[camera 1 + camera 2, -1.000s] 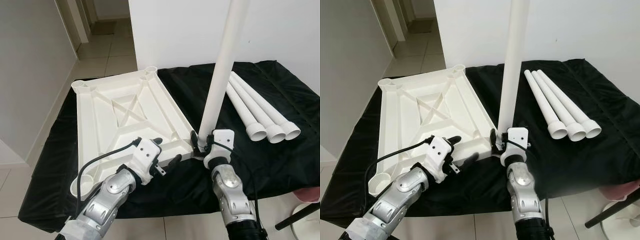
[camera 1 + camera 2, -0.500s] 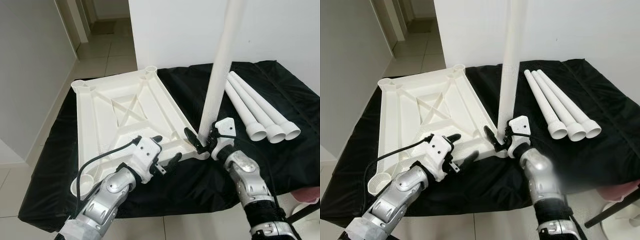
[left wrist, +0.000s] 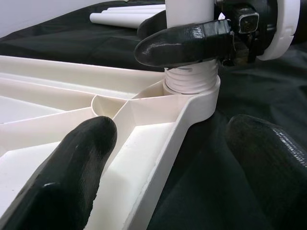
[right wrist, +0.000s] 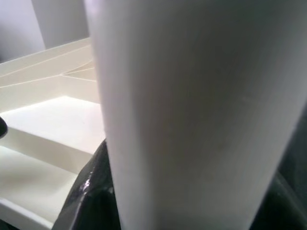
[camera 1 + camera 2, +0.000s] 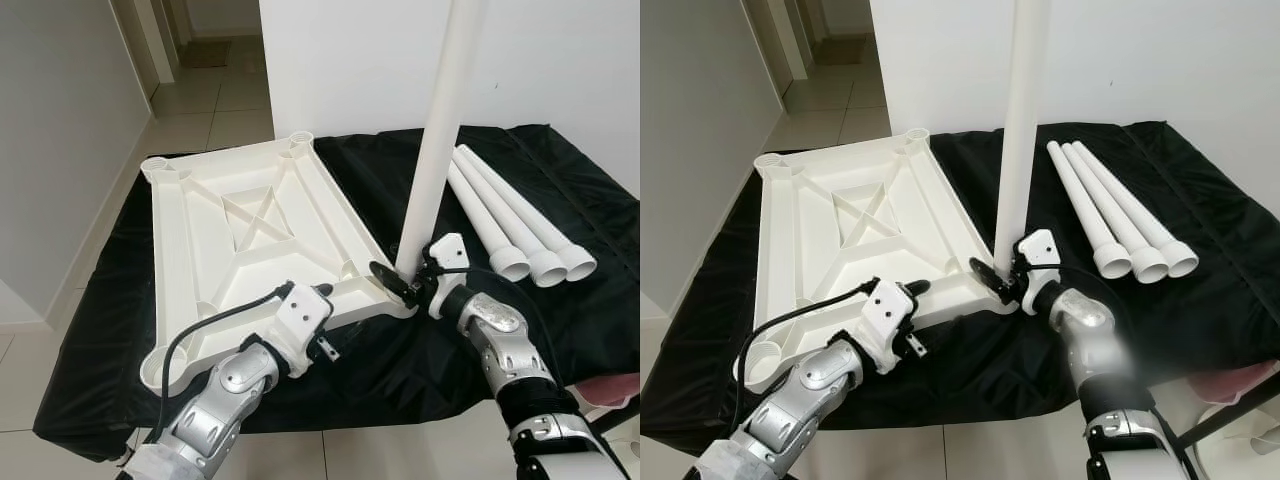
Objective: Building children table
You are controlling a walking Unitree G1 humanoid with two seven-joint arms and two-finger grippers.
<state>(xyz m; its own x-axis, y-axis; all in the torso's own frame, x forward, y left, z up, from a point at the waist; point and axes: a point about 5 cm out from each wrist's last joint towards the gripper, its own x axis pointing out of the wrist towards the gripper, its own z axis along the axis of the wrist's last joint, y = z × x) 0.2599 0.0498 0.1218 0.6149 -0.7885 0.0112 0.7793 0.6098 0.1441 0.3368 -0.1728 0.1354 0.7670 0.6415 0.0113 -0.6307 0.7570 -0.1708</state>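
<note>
While the long white plastic leg tube [image 5: 440, 140] stands upright in the near right corner socket of the upturned white plastic tabletop [image 5: 240, 240], it is gripped at its base by the right gripper [image 5: 408, 285], and the tabletop's near edge is straddled by the spread fingers of the left gripper [image 5: 322, 318].

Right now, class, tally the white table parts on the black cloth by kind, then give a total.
Table top, upside down: 1
Leg standing upright in a corner socket, right gripper at its base: 1
Legs lying loose on the cloth: 3
Total: 5
</note>
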